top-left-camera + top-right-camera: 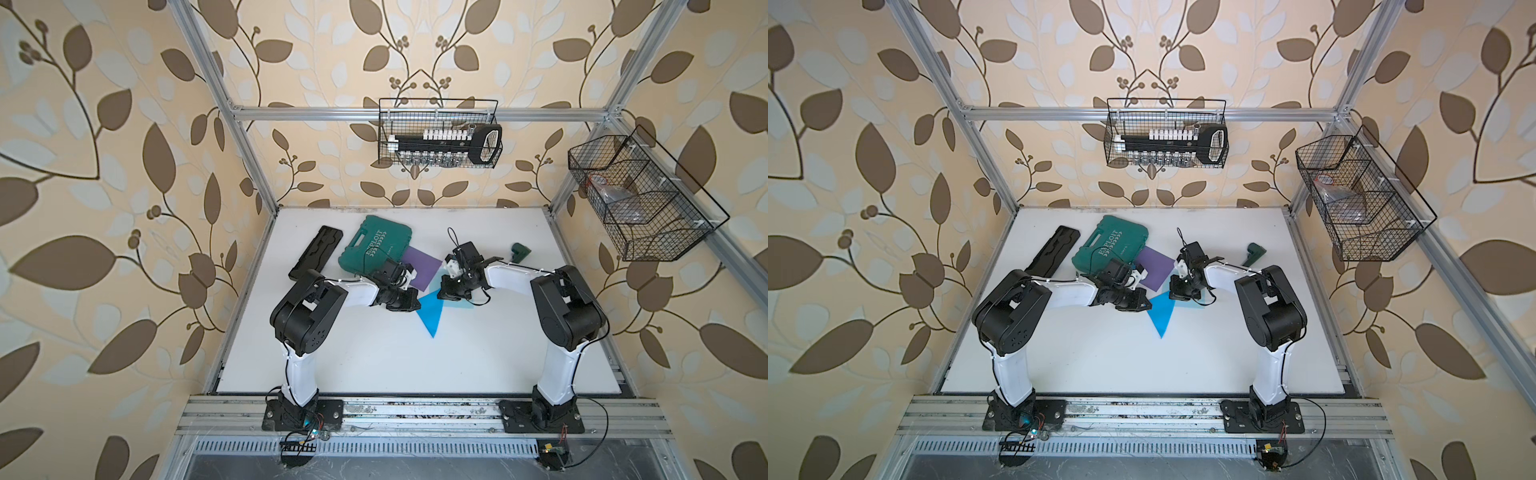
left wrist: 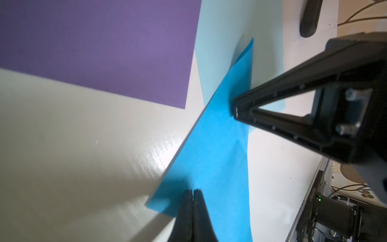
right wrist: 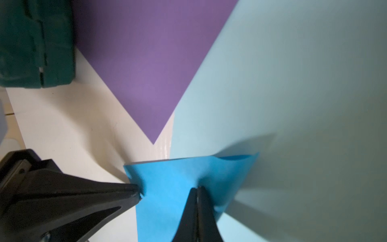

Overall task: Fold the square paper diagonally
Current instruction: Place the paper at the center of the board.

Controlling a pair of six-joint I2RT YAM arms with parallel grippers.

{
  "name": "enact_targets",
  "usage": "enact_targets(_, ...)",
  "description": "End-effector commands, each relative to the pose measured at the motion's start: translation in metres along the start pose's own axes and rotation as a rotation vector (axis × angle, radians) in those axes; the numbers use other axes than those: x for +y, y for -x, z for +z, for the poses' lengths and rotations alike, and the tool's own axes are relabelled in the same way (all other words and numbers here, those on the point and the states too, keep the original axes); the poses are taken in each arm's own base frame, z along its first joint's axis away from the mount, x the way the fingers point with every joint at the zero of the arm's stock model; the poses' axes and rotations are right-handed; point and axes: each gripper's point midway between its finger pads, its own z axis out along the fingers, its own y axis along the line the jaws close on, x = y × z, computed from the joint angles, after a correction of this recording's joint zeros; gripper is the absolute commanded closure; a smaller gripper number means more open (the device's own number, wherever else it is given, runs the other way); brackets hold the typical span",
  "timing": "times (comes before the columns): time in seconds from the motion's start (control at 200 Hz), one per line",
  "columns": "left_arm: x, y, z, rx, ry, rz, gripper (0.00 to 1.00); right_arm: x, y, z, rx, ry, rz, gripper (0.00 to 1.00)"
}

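Two grippers rested their tips on the bright blue paper (image 1: 432,318). It lay as a folded triangle on the white table (image 1: 365,361), nearer the robot's bases than the green tool case (image 1: 374,245) and somewhat toward the right arm's side of it. The left gripper (image 2: 193,191) had its jaws pressed together, tips down near one corner of the triangle, with nothing visible between them. The right gripper (image 3: 196,188) was closed just as tightly, its tips on the triangle close to its long edge. A purple sheet (image 1: 422,268) lay just beside the case. A pale blue sheet (image 1: 455,302) lay partly under the folded paper, farther from the case than the purple one.
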Motion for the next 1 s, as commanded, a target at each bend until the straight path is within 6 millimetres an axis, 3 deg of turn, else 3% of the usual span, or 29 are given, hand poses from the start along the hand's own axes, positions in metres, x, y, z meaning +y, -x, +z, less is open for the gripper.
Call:
enact_targets(0.0,0.034,-0.022,0.005,0.067,0.137,-0.033,1.00,-0.028,0.008,0.004,-0.005,-0.070,0.062,1.00)
enact_targets(0.24,0.034,-0.022,0.006,0.069,0.133,-0.033,1.00,-0.037,0.021,-0.003,-0.064,-0.080,0.105,1.00)
enact_targets(0.405,0.033,-0.023,0.006,0.071,0.130,-0.034,1.00,-0.009,0.027,-0.023,-0.119,-0.012,0.050,1.00)
enact_targets(0.56,0.032,-0.022,0.005,0.067,0.126,-0.032,1.00,0.024,0.009,-0.037,-0.124,0.024,-0.035,1.00)
enact_targets(0.725,0.031,-0.022,0.005,0.067,0.122,-0.033,1.00,0.036,-0.010,-0.021,-0.068,0.055,-0.039,1.00)
enact_targets(0.995,0.031,-0.022,0.005,0.066,0.123,-0.033,1.00,0.044,-0.023,0.010,0.011,0.099,-0.014,1.00)
